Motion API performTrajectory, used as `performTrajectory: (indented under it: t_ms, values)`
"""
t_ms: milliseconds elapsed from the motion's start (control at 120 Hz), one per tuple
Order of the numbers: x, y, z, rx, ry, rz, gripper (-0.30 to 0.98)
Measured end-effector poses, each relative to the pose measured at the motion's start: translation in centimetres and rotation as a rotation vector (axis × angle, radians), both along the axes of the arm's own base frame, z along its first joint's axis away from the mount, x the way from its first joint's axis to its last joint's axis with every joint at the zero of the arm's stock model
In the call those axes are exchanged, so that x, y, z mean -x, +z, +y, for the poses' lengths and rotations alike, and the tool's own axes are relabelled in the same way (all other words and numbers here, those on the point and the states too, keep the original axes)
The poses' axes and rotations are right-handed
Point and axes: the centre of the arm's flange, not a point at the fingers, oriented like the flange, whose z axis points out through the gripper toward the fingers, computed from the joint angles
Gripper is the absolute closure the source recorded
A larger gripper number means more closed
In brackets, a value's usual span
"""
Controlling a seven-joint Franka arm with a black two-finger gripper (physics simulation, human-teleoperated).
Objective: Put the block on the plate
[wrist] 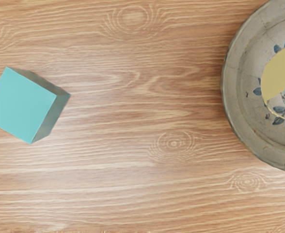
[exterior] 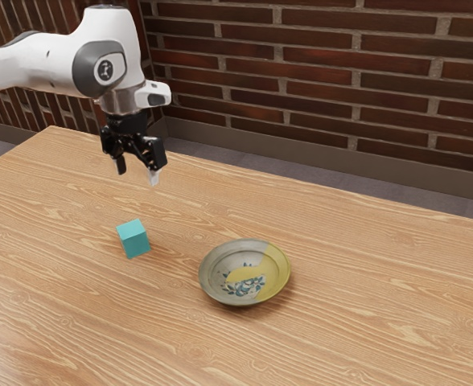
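Note:
My gripper hangs well above the table in the exterior view, its two fingers apart with nothing between them. Below it, the turquoise block rests on the wood. The grey and yellow plate, a shallow dish with a blue floral pattern, lies apart from the block toward the exterior view's right. In the wrist view the block shows its top and two sides, with bare wood between it and the plate, which is partly cut off.
The wooden table extends around both things. Behind its far edge stands a brick wall, with a strip of grey floor between.

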Motion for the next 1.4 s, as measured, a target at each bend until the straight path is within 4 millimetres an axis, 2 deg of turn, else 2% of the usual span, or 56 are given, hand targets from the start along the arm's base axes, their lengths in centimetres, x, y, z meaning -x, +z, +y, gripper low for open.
performTrajectory:
  t_ms: [150,250,350,508,675,867,967,1050,1267,1400]
  values:
    - [0.3,-3.6,-0.6,-0.012,0.108,0.019,0.0]
    - [-0.6,-6.0,-1.0,-0.03,0.197,0.012,0.0]
    - [-1.7,-8.1,-0.6,-0.05,0.311,-0.007,0.0]
    - [-2.8,-11.4,1.9,-0.048,0.551,-0.008,0.0]
    - [-3.6,-15.0,5.8,-0.06,0.792,-0.014,0.0]
    - [-3.8,-16.6,8.9,-0.062,1.005,-0.048,0.0]
    - [-3.2,-18.1,10.0,-0.066,1.091,-0.046,0.0]
    - [-2.8,-19.3,10.2,-0.065,1.129,-0.048,0.0]
    - [-3.3,-21.1,10.2,-0.057,1.194,-0.077,0.0]
    - [-3.3,-21.8,10.9,-0.061,1.23,-0.084,0.0]
